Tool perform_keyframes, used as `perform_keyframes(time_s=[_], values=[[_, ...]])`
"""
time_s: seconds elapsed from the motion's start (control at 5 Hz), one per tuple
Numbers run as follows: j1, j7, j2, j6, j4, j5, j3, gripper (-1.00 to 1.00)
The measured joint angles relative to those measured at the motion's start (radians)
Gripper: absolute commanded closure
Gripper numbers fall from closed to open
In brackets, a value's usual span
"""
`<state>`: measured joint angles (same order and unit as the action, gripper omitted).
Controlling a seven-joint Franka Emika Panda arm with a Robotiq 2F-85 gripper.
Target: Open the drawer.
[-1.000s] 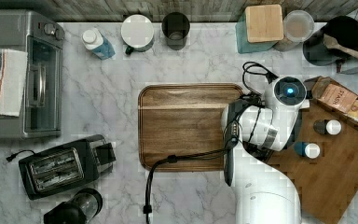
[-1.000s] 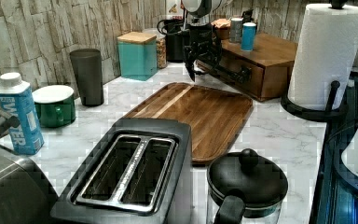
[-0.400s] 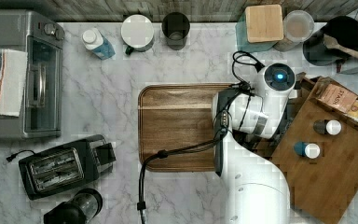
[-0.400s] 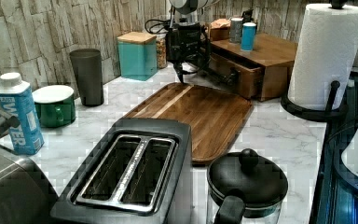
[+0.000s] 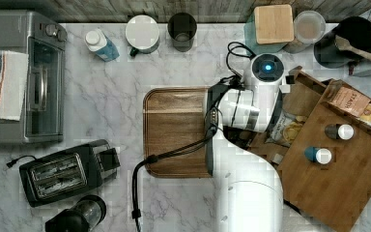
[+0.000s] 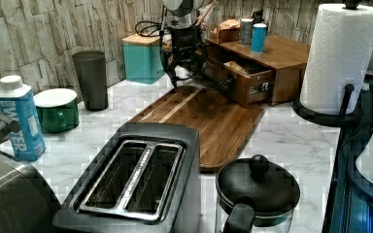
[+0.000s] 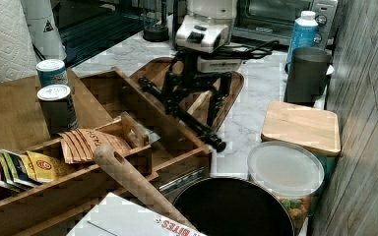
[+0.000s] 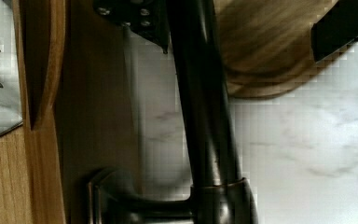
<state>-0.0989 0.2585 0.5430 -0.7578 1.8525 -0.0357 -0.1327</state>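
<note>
Drawer (image 7: 142, 123) pulled further out, end effector (image 7: 197, 105) straddling handle (image 7: 187, 118)

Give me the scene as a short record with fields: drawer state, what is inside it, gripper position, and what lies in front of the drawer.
drawer state: the drawer is pulled out from the cabinet
inside: a bag, in the top view
gripper position: the gripper is at the black bar handle, fingers on either side of it
in front: wooden tray on the marble counter
</note>
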Motion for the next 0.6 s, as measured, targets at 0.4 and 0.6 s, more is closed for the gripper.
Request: perform_keyframes(time_s=[0.4, 0.6], values=[[0.085, -0.058, 0.043, 0.026, -0.073, 0.000, -0.001, -1.00], [0.096, -0.061, 0.051, 0.021, -0.089, 0.000, 0.008, -1.00]])
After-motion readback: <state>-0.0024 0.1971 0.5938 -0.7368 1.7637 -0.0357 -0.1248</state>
